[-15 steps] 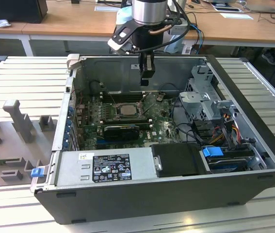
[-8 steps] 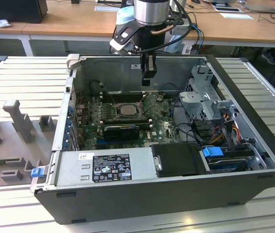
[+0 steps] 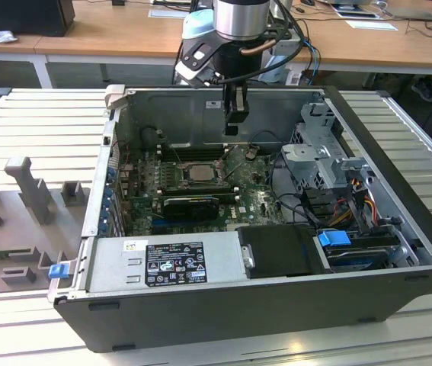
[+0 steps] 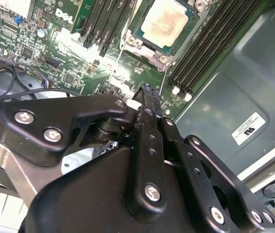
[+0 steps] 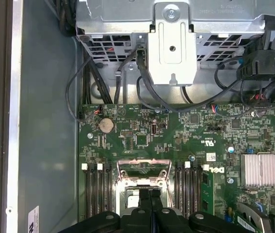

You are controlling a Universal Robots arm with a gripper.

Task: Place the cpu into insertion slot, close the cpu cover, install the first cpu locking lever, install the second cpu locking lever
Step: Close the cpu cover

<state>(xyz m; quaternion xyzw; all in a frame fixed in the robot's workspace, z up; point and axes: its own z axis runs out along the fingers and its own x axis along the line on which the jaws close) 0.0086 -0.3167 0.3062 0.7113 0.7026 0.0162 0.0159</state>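
My claw (image 3: 232, 128) hangs pinched closed, empty, over the computer case (image 3: 276, 305) lying on a slatted aluminium table (image 3: 25, 122); wooden desks (image 3: 109, 34) stand behind.

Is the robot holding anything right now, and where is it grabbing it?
Nothing is held. The end effector hangs empty and shut over the green motherboard. The small square beige-silver cpu lies in its dark-framed insertion slot.

Open dark PC case (image 3: 261, 313) lies on slatted counter (image 3: 40, 122), w/ grey moulded fixture (image 3: 29, 187) beside it at the exterior view's left. Inside: green mobo (image 5: 142, 121), black RAM slots (image 5: 96, 189), coin batt. (image 5: 107, 125), finned heatsink (image 5: 259, 170), grey PSU (image 3: 124, 263), metal drive cage (image 3: 318, 152), black cables (image 5: 79, 82).
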